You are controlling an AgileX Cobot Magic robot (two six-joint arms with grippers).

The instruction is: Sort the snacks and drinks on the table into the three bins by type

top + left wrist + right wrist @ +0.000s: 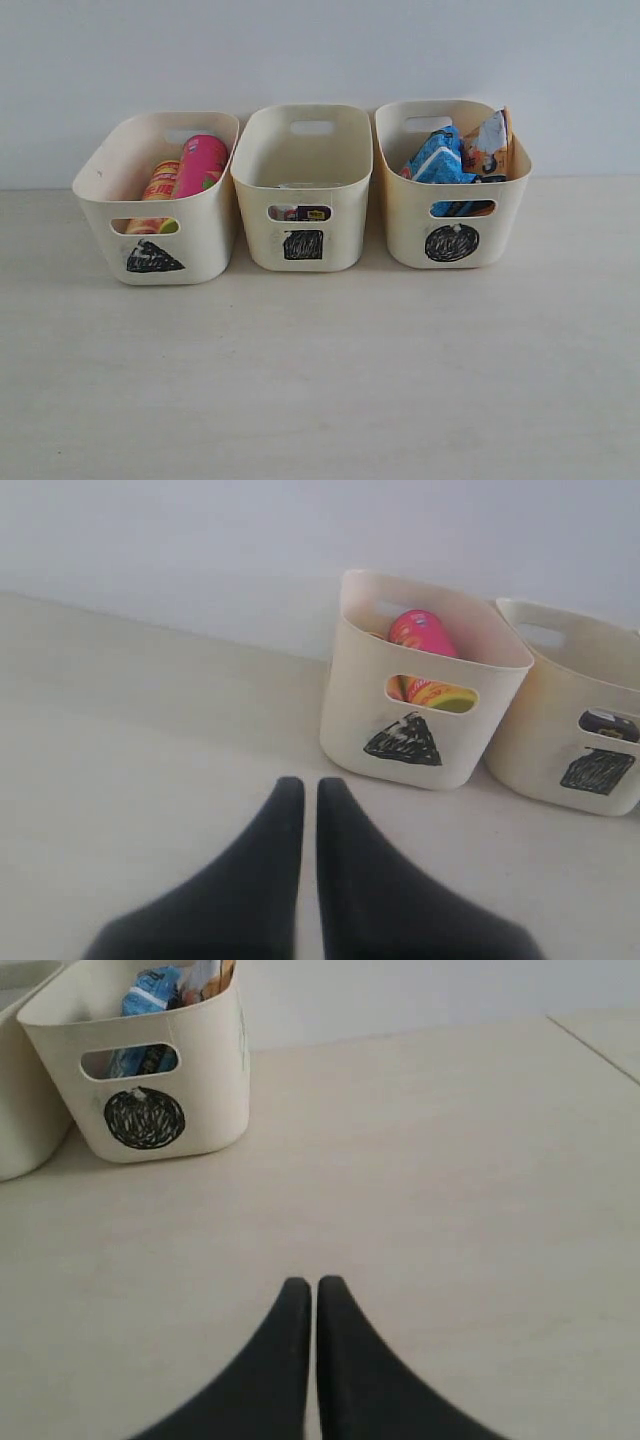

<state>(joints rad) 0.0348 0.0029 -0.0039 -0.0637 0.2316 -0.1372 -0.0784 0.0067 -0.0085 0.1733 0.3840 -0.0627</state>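
Three cream bins stand in a row at the back of the table. The triangle bin on the left holds the pink chip can and the yellow chip can. In the square bin, a dark carton shows through the handle hole. The circle bin on the right holds the blue packet and the orange bag. My left gripper is shut and empty over bare table, short of the triangle bin. My right gripper is also shut and empty, well clear of the circle bin. Neither arm shows in the exterior view.
A pale wall rises just behind the bins. The table's seam or edge runs off to one side in the right wrist view.
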